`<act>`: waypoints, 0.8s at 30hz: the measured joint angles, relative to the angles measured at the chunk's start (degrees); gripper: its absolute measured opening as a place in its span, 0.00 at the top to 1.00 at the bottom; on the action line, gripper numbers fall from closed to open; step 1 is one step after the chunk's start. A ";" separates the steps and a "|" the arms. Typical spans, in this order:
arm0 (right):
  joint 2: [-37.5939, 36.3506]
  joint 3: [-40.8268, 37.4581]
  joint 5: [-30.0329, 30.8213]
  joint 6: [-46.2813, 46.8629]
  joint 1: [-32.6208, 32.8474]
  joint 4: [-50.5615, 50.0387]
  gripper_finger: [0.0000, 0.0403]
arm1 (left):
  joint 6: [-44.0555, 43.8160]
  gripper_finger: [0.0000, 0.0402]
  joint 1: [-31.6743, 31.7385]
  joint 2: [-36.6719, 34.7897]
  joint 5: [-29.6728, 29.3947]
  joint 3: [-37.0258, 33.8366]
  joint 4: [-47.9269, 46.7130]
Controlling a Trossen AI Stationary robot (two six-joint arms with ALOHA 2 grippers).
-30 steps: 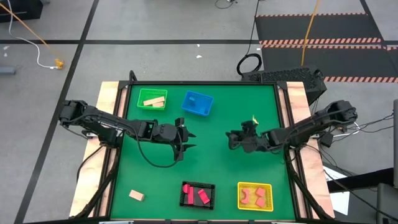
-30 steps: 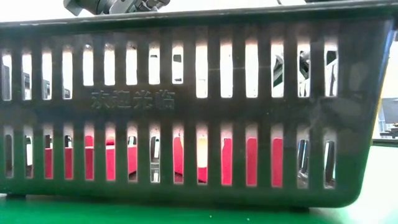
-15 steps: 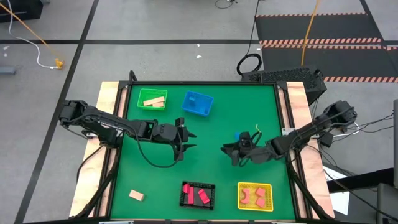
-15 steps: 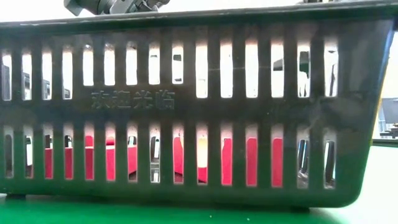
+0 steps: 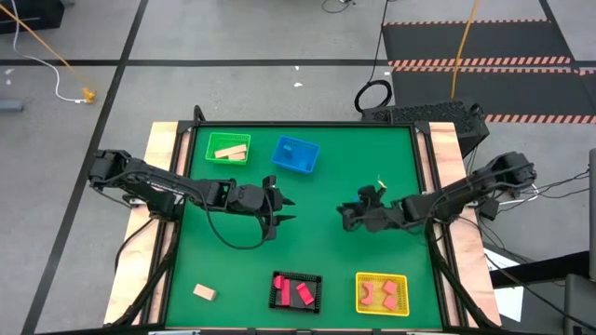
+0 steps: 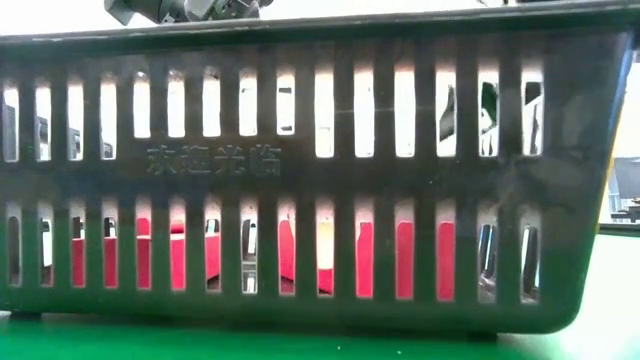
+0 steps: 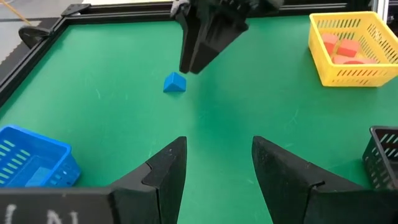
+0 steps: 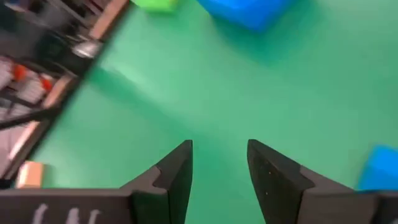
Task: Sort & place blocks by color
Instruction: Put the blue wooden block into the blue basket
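A small blue block [image 7: 175, 83] lies on the green mat; it also shows at the edge of the right wrist view [image 8: 379, 168], and my right arm hides it in the high view. My right gripper [image 5: 343, 215] [image 8: 217, 167] is open and hangs just beside and above it [image 7: 202, 43], touching nothing. My left gripper [image 5: 282, 210] [image 7: 217, 163] is open and waits left of centre, pointing at that block. A tan block [image 5: 205, 292] lies flat near the near-left corner. Other blocks sit in the baskets.
Green basket [image 5: 212, 140] with tan blocks and blue basket [image 5: 311, 160] with a blue block stand at the far edge. Black basket [image 5: 276, 290] [image 6: 320, 30] and yellow basket [image 5: 402, 300] [image 7: 323, 56], both with pink-red blocks, stand at the near edge. Bare mat lies between the arms.
My right gripper swung toward the table's near edge, uncovering the blue block in the high view, then came back toward the far edge over it. Its arm covers the block again. The left arm kept still.
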 joint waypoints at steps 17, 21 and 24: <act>-0.19 5.82 -15.97 2.81 -10.90 -27.71 0.42 | -1.48 0.54 0.11 0.00 -0.07 0.00 3.55; 0.76 5.80 -13.16 4.08 -11.45 -29.47 0.42 | -1.25 0.54 0.14 0.00 -0.09 0.00 3.54; 1.91 5.78 -12.33 7.58 -11.50 -29.70 0.42 | -1.24 0.54 0.17 0.00 -0.09 0.00 3.42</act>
